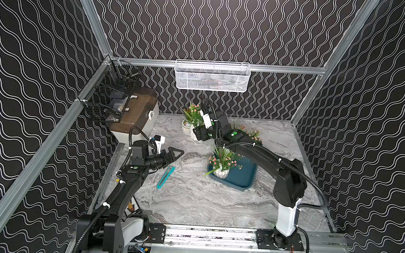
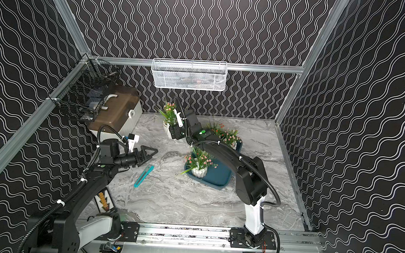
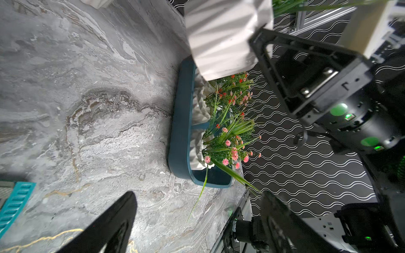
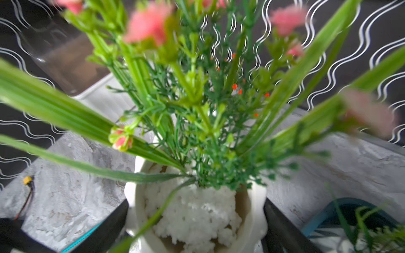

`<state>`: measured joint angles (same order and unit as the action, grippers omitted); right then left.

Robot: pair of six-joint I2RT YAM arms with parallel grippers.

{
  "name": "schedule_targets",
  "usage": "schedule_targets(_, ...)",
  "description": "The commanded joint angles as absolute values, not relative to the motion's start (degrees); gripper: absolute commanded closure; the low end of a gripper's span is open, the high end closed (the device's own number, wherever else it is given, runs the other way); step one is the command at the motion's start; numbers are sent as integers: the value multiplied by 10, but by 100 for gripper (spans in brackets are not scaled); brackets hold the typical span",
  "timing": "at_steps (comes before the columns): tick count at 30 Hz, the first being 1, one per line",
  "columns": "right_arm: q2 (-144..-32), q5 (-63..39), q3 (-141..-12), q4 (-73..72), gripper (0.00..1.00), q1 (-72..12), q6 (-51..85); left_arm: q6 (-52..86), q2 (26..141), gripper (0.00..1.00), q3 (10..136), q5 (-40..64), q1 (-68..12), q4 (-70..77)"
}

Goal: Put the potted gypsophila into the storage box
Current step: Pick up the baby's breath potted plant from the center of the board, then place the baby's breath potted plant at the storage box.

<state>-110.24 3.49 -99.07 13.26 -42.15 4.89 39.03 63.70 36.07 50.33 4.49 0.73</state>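
Observation:
At the back of the table my right gripper [image 1: 197, 134] [image 4: 196, 210] is shut on a potted gypsophila [image 4: 254, 197] [image 3: 219, 37], one finger against each side of its white ribbed pot. A second pot [image 1: 186, 127] stands right beside it. The storage box [image 1: 241, 179] [image 2: 218, 178] [image 3: 182, 122], a shallow dark-teal tray, lies right of centre. A pink-flowered pot [image 1: 221, 173] stands at its near end and more plants [image 1: 253, 135] at its far end, partly hidden by my right arm. My left gripper [image 1: 177, 152] [image 3: 200, 197] hangs open and empty over the table's left side.
A teal utility knife [image 1: 165, 177] lies on the marble table just in front of my left gripper. A white box with a brown lid [image 1: 135, 118] stands at the back left under a black wire basket [image 1: 107, 98]. A white mesh basket [image 1: 211, 76] hangs on the back wall.

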Motion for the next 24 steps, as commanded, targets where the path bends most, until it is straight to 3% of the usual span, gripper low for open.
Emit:
schedule_targets(1,-1070,30,-978,90,24,-422,48,394,633,9,358,515,47,37)
schedule_targets(6,-1030,33,-958,92,24,-422,48,413,631,9,350,530,47,73)
schedule_targets(14,-968,39,-924,114,24,-422,46,516,626,9,307,568,47,256)
schedule_targets(24,-885,76,-867,137,23,-418,40,561,637,9,298,589,47,335)
